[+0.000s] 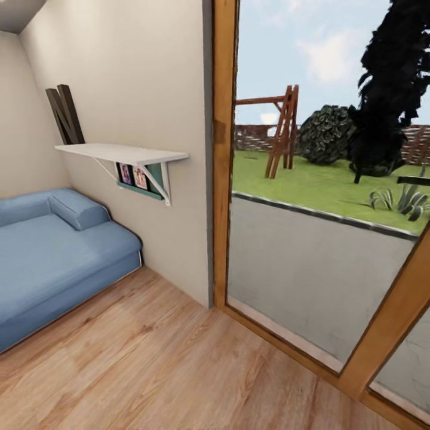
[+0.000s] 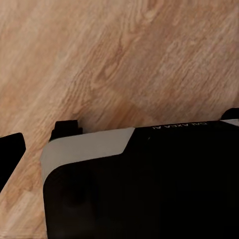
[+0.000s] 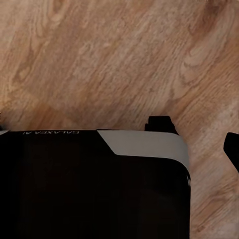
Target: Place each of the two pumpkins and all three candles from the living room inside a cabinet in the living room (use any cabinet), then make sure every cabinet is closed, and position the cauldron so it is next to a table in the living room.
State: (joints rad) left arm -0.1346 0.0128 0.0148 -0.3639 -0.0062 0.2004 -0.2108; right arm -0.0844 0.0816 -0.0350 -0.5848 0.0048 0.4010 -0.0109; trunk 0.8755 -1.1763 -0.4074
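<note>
**Operator:** What have your fingers got hold of right now?

**Me:** I can't tell. My wrist cameras look down past the robot's base [image 2: 149, 184] onto the wooden floor [image 2: 124, 59]. A dark tip [image 2: 10, 154] sits at the edge of the left wrist view and another dark tip [image 3: 232, 147] at the edge of the right wrist view, but neither view shows how wide my fingers stand or whether anything is between them.

**Operator:** Where are the pumpkins, the candles, the cabinet, the cauldron?

**Me:** None of them is anywhere near my fingers that I can see. Ahead there is a blue sofa [image 1: 54, 251] against the wall, a white shelf [image 1: 119, 153] above it, and a big glass door [image 1: 322, 239] in a wooden frame looking onto a garden. I judge I'm on my way, with the search still ahead.

**Operator:** How will you take them when you get there?

**Me:** My guess: the pumpkins are light, hard and round, so I'd close across the ribbed middle, not the stem. The candles are small and smooth and may slip or tip, so I'd pinch low across the body. The cauldron looks like the heavy one; I'd grip its thick rim, or push it along the floor toward the table.
</note>
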